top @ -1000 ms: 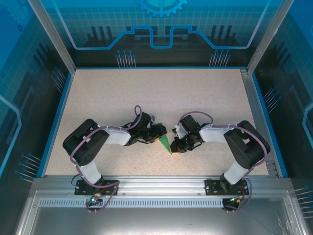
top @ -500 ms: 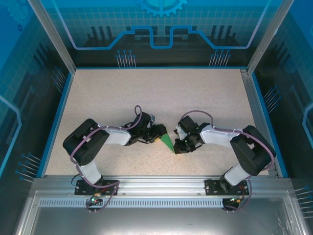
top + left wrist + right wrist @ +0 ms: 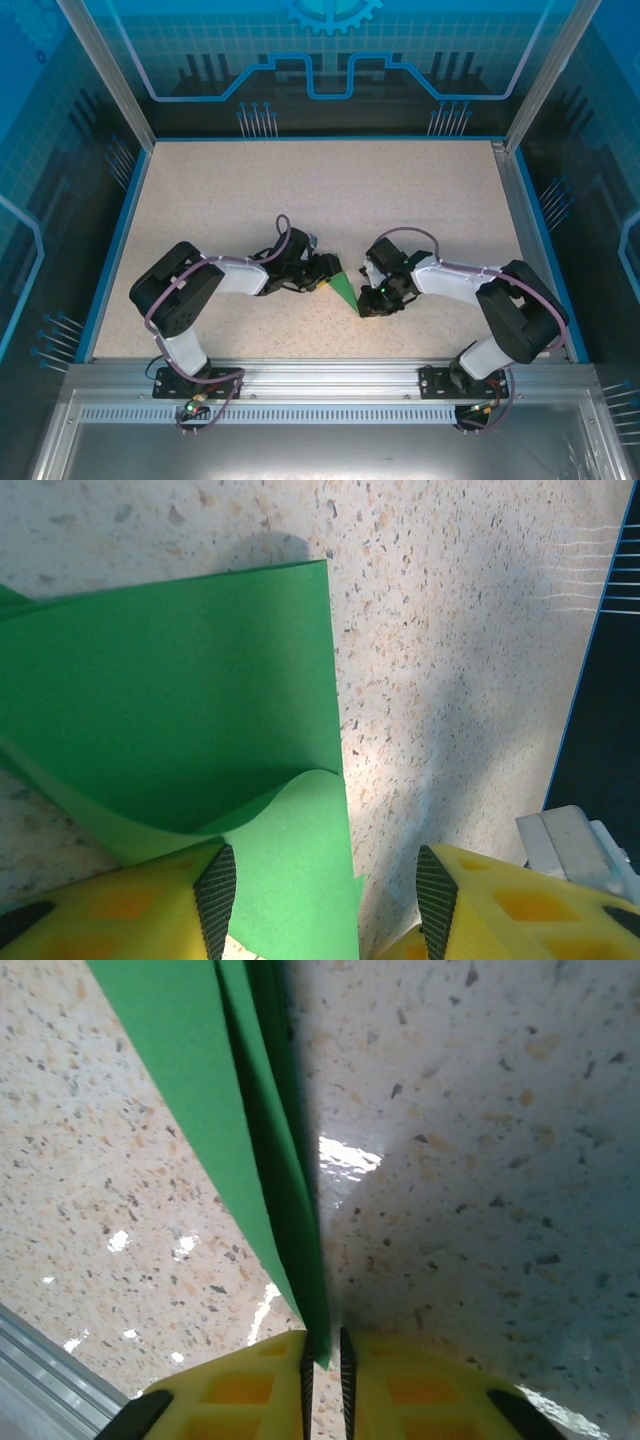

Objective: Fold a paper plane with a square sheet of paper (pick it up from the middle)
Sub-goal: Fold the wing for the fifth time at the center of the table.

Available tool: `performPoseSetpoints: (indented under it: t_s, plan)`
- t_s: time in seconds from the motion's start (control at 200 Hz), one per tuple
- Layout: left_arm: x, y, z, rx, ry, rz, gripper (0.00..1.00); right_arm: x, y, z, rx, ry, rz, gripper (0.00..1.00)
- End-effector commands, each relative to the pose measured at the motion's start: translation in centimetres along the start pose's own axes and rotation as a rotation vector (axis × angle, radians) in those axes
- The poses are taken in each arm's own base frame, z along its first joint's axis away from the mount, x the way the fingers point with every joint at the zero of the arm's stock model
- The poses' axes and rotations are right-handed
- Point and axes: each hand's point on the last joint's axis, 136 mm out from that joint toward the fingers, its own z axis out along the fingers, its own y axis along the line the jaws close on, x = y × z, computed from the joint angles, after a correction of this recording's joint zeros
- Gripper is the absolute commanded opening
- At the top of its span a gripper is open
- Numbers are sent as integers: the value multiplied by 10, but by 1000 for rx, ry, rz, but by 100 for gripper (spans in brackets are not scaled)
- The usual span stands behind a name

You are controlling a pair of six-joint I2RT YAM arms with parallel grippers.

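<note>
One creased, thin green paper sheet [image 3: 345, 291] on speckled table [image 3: 250, 190]. Left end effector [image 3: 325, 880] wide; right end effector [image 3: 322, 1348] slightly open around the paper's tip.

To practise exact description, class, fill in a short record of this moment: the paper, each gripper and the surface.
paper: folded green paper, between the two grippers, tapering toward the near edge of the table
left gripper: jaws apart, paper running in between the fingers, one layer curling up
right gripper: jaws close together, with the paper's folded edge between them
surface: speckled table
</note>
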Motion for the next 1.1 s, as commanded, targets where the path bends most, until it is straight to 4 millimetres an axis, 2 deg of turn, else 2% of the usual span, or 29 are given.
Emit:
performPoseSetpoints:
  t_s: [0.0,0.15,0.255,0.36,0.43,0.485,0.67,0.825,0.96,1.095]
  plan:
    - [15,39,21,-110,52,-8,55,4,0,-7,13,11,12,20]
    - [16,39,21,-111,56,-7,55,-7,4,-29,-23,-83,38,27]
    - [17,40,21,-113,60,-7,55,-12,16,-35,-82,-112,27,27]
    - [17,39,21,-111,60,-4,55,-16,41,-30,-215,-103,-4,12]
    - [17,40,20,-114,61,-4,55,-18,59,-27,-311,-91,-29,7]
    - [17,40,20,-117,62,-3,55,-21,64,-25,-328,-85,-37,6]
    - [17,39,21,-114,63,-5,55,-33,51,-13,-344,-71,8,6]
    - [17,38,20,-112,63,-1,55,-33,43,-3,-345,-47,22,6]
    - [17,37,20,-109,64,3,55,-31,15,8,-282,-34,68,6]
    - [17,35,20,-106,68,10,55,-26,0,19,-312,-11,124,6]
